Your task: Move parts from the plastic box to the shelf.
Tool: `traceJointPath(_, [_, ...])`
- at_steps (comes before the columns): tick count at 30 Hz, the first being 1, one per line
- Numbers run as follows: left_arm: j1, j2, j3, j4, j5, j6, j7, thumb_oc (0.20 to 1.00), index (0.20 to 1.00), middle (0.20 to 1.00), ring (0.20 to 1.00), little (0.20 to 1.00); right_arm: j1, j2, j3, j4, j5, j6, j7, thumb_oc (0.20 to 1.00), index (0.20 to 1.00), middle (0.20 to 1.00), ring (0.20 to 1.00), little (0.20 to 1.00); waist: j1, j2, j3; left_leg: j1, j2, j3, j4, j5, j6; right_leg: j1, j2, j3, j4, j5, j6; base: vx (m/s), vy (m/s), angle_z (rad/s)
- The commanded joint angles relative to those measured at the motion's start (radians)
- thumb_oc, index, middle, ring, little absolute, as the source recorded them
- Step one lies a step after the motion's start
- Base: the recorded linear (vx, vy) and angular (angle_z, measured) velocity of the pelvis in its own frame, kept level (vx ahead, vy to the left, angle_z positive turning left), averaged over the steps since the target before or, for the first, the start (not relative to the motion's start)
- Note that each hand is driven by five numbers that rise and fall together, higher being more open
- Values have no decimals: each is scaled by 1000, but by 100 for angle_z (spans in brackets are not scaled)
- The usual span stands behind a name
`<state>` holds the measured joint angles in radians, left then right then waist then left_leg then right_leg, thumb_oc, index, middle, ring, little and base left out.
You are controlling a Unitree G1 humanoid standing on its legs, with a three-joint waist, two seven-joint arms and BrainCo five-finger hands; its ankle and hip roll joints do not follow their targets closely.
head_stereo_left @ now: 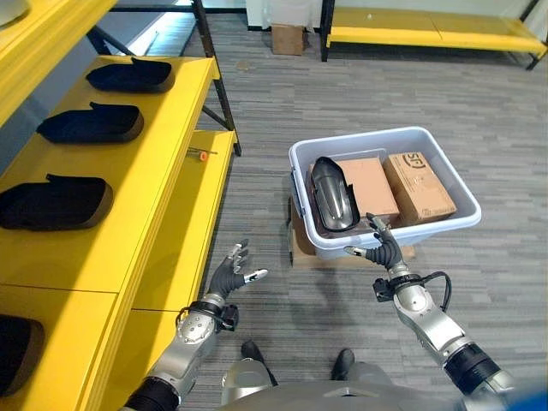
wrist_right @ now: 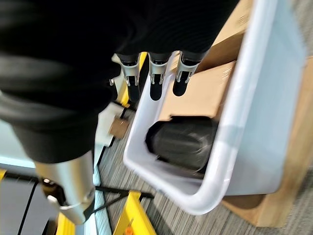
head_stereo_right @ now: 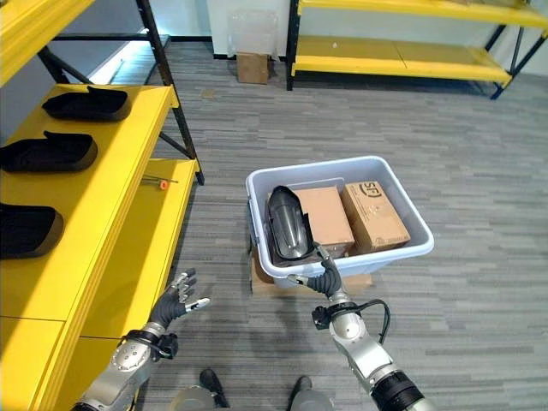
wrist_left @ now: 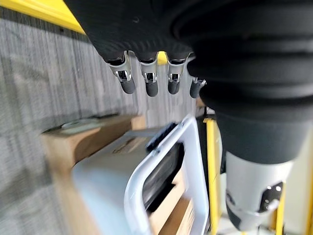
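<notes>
A pale grey plastic box (head_stereo_left: 454,224) stands on a flat cardboard box on the floor. In it lies one black moulded part (head_stereo_left: 332,193) beside two cardboard cartons (head_stereo_left: 418,187). My right hand (head_stereo_left: 384,252) is open, its fingers straight, just in front of the box's near rim and close to the black part (wrist_right: 183,142). My left hand (head_stereo_left: 229,276) is open and empty, low over the floor between the box and the yellow shelf (head_stereo_left: 145,184). Several black parts (head_stereo_left: 92,124) lie in a row on the shelf.
A lower yellow shelf board (head_stereo_left: 193,214) juts out toward the box, with a small orange thing (head_stereo_left: 203,156) on it. A brown carton (head_stereo_left: 287,38) and another yellow rack (head_stereo_left: 432,30) stand far back. Grey floor lies open to the right of the box.
</notes>
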<state>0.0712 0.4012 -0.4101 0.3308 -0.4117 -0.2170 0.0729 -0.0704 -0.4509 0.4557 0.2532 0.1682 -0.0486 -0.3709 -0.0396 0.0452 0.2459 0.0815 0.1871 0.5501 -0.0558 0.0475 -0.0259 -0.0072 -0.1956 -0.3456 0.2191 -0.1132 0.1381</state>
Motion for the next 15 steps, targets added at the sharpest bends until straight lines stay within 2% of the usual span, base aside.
traceJointPath(1, [-8,61,20,-72,28,-43,-8,1000,1000,1000,1000,1000,-13,37,-34,-78,-49,-47,-19,1000,1000,1000,1000,1000,22,-51,-23,-3,5,-22,95,-45,-43,9,-127,1,-200,242,79,67,-243,18])
traceJointPath(4, [15,73,34,-88,33,-35,-25,1000,1000,1000,1000,1000,2,11,-55,-103,-68,-30,-3,1000,1000,1000,1000,1000,13,-59,-34,14,30,-10,83,-33,-55,28,-104,-7,-218,227,79,178,-477,33])
traceJointPath(8, [38,72,51,-117,7,-16,-40,1000,1000,1000,1000,1000,4,-33,-80,-116,-63,-13,12,1000,1000,1000,1000,1000,15,-73,-49,15,63,-15,99,-30,-74,44,-68,-27,-218,188,48,158,-413,14])
traceJointPath(9, [47,49,74,-124,-60,6,-59,1000,1000,1000,1000,1000,-4,-64,-100,-104,-85,-6,24,1000,1000,1000,1000,1000,9,-86,-54,1,118,-21,157,-30,-92,54,-30,-38,-203,142,1,221,-577,-4])
traceJointPath(10, [47,48,75,-123,-61,7,-61,1000,1000,1000,1000,1000,-4,-66,-101,-104,-85,-6,24,1000,1000,1000,1000,1000,8,-86,-55,-1,122,-22,162,-29,-94,54,-28,-39,-202,139,-1,257,-714,-5])
traceJointPath(11, [42,36,87,-114,-85,16,-73,1000,1000,1000,1000,1000,-5,-79,-113,-97,-105,-13,22,1000,1000,1000,1000,1000,5,-88,-49,-29,169,-26,228,15,-119,59,-5,-44,-191,114,-27,118,-382,-15])
traceJointPath(14, [19,23,92,-84,-55,8,-81,1000,1000,1000,1000,1000,-14,-100,-129,-90,-144,-24,8,1000,1000,1000,1000,1000,-11,-93,-50,-14,204,12,252,21,-126,46,16,-66,-165,87,-52,110,-346,-3])
traceJointPath(15, [5,23,89,-73,-35,2,-75,1000,1000,1000,1000,1000,-18,-108,-137,-76,-141,-31,-4,1000,1000,1000,1000,1000,-18,-93,-50,-16,217,27,269,41,-138,42,32,-75,-157,77,-64,116,-322,-2])
